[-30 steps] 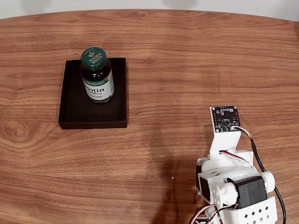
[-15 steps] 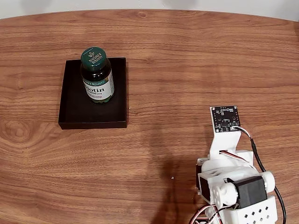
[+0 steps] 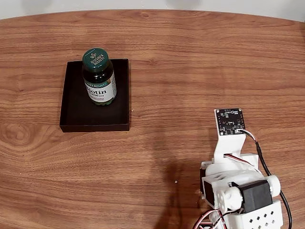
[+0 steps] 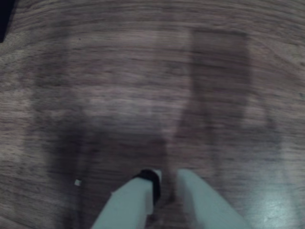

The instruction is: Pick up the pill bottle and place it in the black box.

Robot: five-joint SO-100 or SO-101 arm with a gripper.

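The pill bottle [image 3: 99,76], dark green with a white-printed cap and a white and green label, stands upright inside the black box [image 3: 76,112], in its rear half, in the fixed view. The white arm [image 3: 236,186] is folded at the lower right of the table, far from the box. In the wrist view, my gripper [image 4: 167,177] hangs over bare wood, its two pale fingertips [image 4: 138,200] nearly together with nothing between them. A dark corner, probably of the black box [image 4: 5,19], shows at that view's top left.
The wooden table [image 3: 190,71] stretches wide between the arm and the box. A tiny white speck [image 3: 176,182] lies on the wood just left of the arm's base. The table's far edge curves along the top of the fixed view.
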